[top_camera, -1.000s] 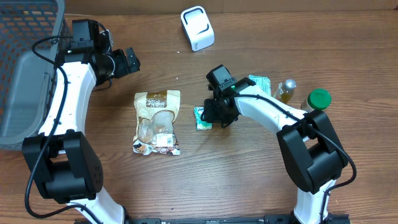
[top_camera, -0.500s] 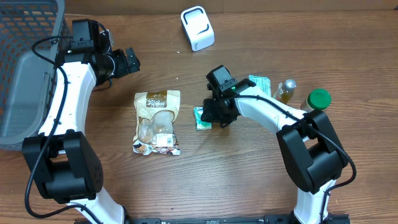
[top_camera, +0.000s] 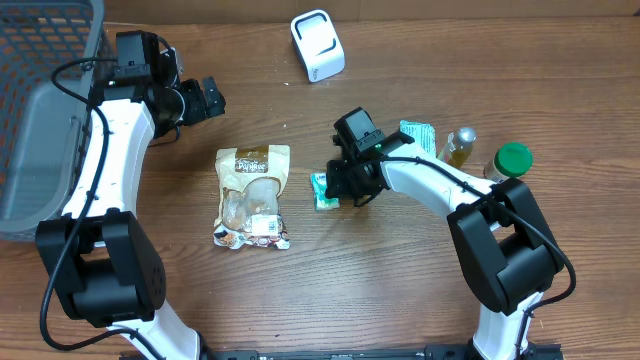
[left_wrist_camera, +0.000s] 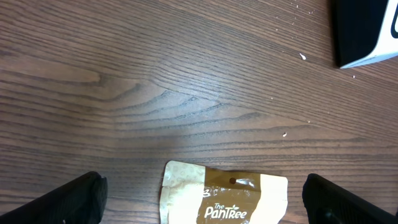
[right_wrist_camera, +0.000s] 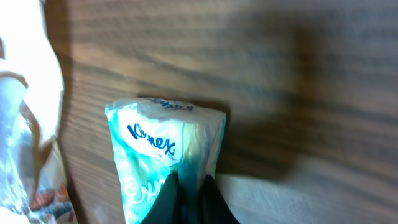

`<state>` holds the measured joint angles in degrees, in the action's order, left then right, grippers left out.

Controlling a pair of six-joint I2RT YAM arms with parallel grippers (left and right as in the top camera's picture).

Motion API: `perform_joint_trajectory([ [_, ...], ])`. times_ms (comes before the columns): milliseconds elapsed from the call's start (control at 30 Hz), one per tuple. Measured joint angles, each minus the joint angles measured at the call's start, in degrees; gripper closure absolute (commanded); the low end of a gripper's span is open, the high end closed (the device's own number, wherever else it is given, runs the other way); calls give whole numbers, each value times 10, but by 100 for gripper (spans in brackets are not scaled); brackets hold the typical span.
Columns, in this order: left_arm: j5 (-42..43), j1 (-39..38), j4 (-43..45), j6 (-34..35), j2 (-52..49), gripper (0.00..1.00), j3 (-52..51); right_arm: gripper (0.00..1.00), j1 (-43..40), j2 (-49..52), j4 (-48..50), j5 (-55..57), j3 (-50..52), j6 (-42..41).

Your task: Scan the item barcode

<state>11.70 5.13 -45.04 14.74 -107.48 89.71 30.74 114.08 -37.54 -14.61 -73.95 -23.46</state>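
Observation:
A teal Kleenex tissue pack [top_camera: 324,190] lies on the wooden table beside a brown-and-cream PanTree snack bag [top_camera: 252,195]. My right gripper [top_camera: 346,184] is down at the pack's right edge. In the right wrist view its black fingers [right_wrist_camera: 171,196] are shut on a pinch of the pack's [right_wrist_camera: 155,162] plastic wrapper, gripper [right_wrist_camera: 191,182]. No barcode shows on the pack. The white scanner [top_camera: 318,45] stands at the table's far edge. My left gripper [top_camera: 210,98] hovers open at the upper left; its wrist view shows the bag's top edge [left_wrist_camera: 227,196] between the wide-spread fingers, gripper [left_wrist_camera: 205,198].
A grey mesh basket [top_camera: 40,120] fills the left edge. To the right of my right arm stand a second teal pack [top_camera: 420,135], a small bottle [top_camera: 460,146] and a green-lidded jar [top_camera: 513,160]. The scanner's corner [left_wrist_camera: 367,31] shows in the left wrist view.
The right jaws have closed onto the tissue pack's wrapper, with the arm shifting only slightly. The left arm has not moved.

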Motion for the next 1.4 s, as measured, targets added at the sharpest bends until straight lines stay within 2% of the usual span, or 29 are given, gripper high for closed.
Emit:
perform_joint_trajectory([
  [133,0,0,0,0,0,1,0,96,0,-3,-43,16,-16,16],
  [400,0,0,0,0,0,0,0,96,0,-49,-96,132,-57,66],
  [633,0,0,0,0,0,1,0,96,0,-52,-185,216,-169,145],
  [767,0,0,0,0,0,0,0,96,0,-53,-194,263,-238,212],
  [1000,0,0,0,0,0,0,0,96,0,-55,-101,336,-269,350],
  [1400,0,0,0,0,0,0,0,96,0,-55,124,395,-270,462],
])
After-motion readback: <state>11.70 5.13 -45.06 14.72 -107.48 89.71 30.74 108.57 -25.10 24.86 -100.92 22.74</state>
